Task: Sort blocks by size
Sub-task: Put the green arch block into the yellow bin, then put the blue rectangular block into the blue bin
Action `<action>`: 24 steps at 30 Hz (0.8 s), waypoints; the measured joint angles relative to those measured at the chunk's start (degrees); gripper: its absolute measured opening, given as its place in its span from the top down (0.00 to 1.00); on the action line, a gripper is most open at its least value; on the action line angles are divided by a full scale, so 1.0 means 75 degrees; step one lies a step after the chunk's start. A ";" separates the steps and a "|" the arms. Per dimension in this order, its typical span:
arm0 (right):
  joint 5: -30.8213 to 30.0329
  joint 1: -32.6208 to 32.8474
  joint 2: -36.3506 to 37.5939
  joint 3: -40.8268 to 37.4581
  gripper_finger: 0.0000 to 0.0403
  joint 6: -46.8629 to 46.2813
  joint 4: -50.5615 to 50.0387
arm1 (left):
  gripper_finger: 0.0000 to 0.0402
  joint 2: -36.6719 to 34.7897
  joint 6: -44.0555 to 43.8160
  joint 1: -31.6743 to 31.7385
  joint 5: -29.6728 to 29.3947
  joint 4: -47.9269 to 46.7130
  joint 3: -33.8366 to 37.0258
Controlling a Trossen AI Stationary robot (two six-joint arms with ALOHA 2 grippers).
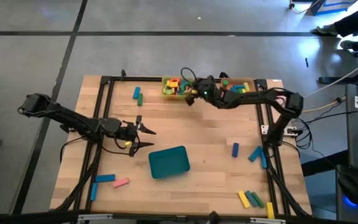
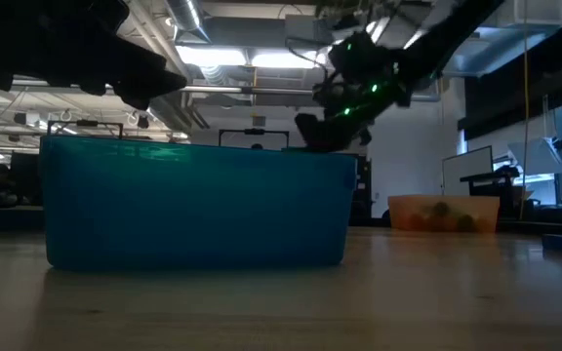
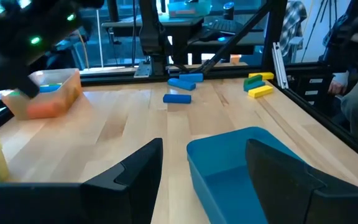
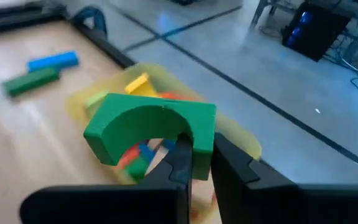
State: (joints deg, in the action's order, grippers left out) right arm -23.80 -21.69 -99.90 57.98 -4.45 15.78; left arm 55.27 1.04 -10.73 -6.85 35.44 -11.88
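Observation:
My right gripper (image 1: pixel 190 96) is at the table's far side, above the near right corner of the yellow tray (image 1: pixel 173 87), and is shut on a green arch-shaped block (image 4: pixel 148 121). The tray holds several red, yellow, green and blue blocks and shows below the arch in the right wrist view (image 4: pixel 235 137). My left gripper (image 1: pixel 145 137) is open and empty, level above the table left of the teal tray (image 1: pixel 169 162), its fingers pointing toward the table's right edge. The teal tray (image 3: pixel 241 168) shows between and beyond its fingers. My right gripper pinches one leg of the green arch (image 4: pixel 202 134) between its two fingers (image 4: pixel 180 155). The arch stands up past the fingertips with its curved opening toward the fingers. It is lifted clear, over the yellow tray.
An orange tray (image 1: pixel 238 86) with blocks stands at the far right. Loose blocks lie far left (image 1: pixel 138 94), near left (image 1: pixel 104 178), right of the teal tray (image 1: pixel 235 149) and near right (image 1: pixel 248 198). A black frame (image 1: pixel 104 112) borders the table.

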 joint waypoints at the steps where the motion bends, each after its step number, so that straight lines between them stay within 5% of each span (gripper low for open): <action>1: 0.0099 -0.0110 -0.0147 0.0002 0.90 -0.0070 0.0192 | 0.47 0.0000 -0.0003 -0.0001 0.0000 0.0000 0.0000; 12: 0.0525 -0.0779 -0.1135 0.0008 0.84 -0.1002 0.1212 | 0.47 0.0000 -0.0076 0.0001 0.0000 -0.0006 0.0000; 24: 0.1213 -0.0932 -0.0950 -0.0001 0.50 -0.0942 0.1188 | 0.47 0.0000 -0.0023 0.0007 0.0000 0.0003 0.0000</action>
State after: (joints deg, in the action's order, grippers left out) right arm -14.70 -28.68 -107.02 57.98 -11.52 24.69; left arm 55.27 0.86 -10.68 -6.85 35.46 -11.88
